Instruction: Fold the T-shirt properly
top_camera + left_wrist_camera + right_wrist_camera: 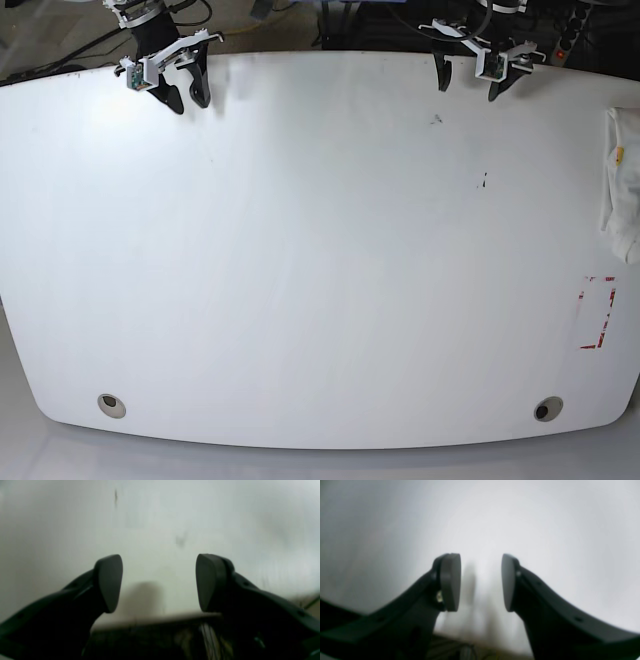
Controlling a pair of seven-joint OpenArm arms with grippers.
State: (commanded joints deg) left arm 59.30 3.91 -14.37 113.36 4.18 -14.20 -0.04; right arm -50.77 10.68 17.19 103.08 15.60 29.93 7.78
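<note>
In the base view the tabletop [320, 260] fills the scene, with the T-shirt [622, 185] bunched at its right edge, partly out of frame. The right pincer [187, 92] hangs over the far left corner and the left pincer [468, 82] over the far edge right of centre, both well apart from the T-shirt. A taped mark [597, 313] lies on the tabletop just nearer than the T-shirt, and two holes [112, 404] sit near the front corners.
</note>
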